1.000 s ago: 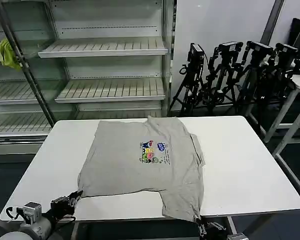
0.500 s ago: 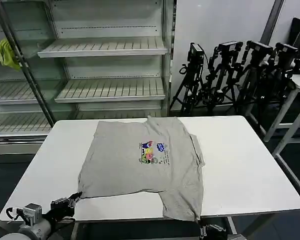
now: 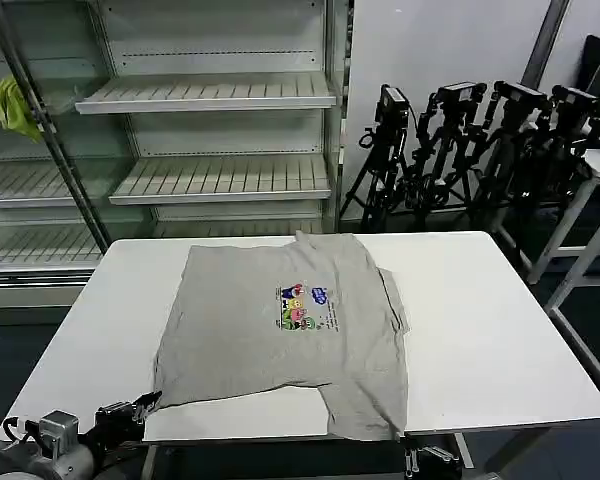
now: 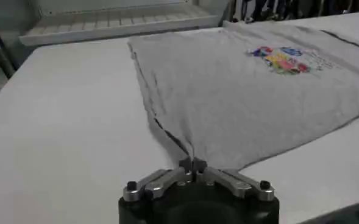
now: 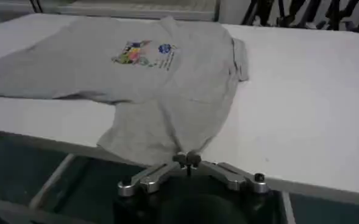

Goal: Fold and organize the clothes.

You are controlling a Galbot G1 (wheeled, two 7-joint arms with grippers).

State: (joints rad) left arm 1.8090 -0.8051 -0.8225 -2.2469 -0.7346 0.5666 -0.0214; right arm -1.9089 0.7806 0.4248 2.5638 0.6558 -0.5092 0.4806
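We have the left claw point(image 4: 192, 164) pinched on the near left corner and the right claw point(image 5: 187, 159) pinched on the near hem of the grey T-shirt point(image 3: 285, 325), which spreads ahead of both across the counter point(image 3: 490, 340).

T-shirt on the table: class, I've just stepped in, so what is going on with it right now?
A light grey T-shirt lies spread on the white table, print facing up. The robot's left end effector is shut on the shirt's near left corner, and the right end effector is shut on the near right corner at the table's front edge. The shirt is not folded yet; both arms hold it from the robot's side.
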